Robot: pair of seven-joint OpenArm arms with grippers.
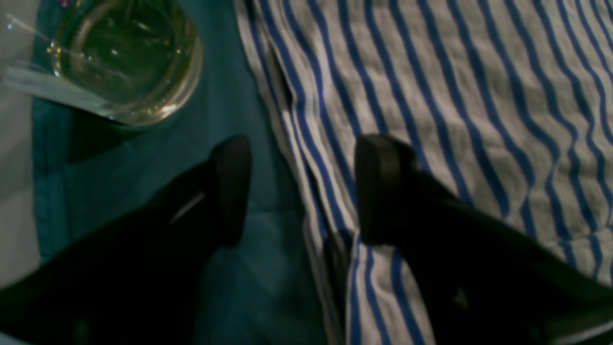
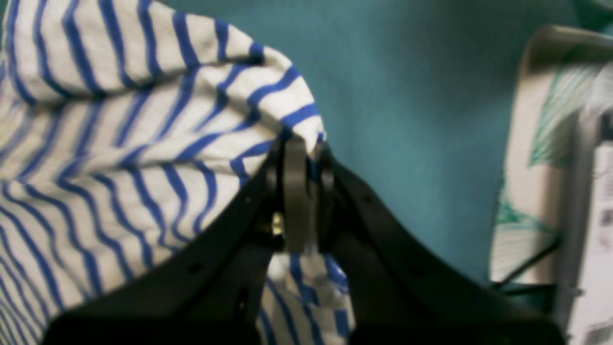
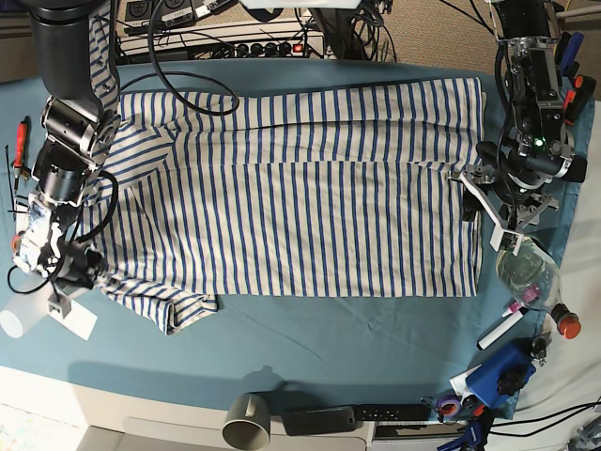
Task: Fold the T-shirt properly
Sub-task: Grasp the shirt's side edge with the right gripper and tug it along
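The T-shirt [image 3: 300, 197], white with thin blue stripes, lies spread flat across the teal table cloth [image 3: 310, 343]. My right gripper [image 2: 304, 148] is shut on a bunched fold of the T-shirt [image 2: 143, 120]; in the base view this gripper [image 3: 75, 268] sits at the shirt's left end near a sleeve. At the shirt's right edge my left gripper [image 3: 477, 188] hovers low. In its wrist view the left gripper [image 1: 306, 191] stands open, one finger over the T-shirt [image 1: 455, 96], the other over bare cloth, with the shirt's edge running between them.
A clear plastic bottle [image 3: 531, 272] lies just right of the shirt, close to the left gripper, and shows as the bottle [image 1: 124, 57] in the wrist view. Markers and small items crowd the front right corner. A grey cup [image 3: 249, 423] and a remote [image 3: 324, 420] sit at the front edge. A screwdriver [image 3: 21, 141] lies far left.
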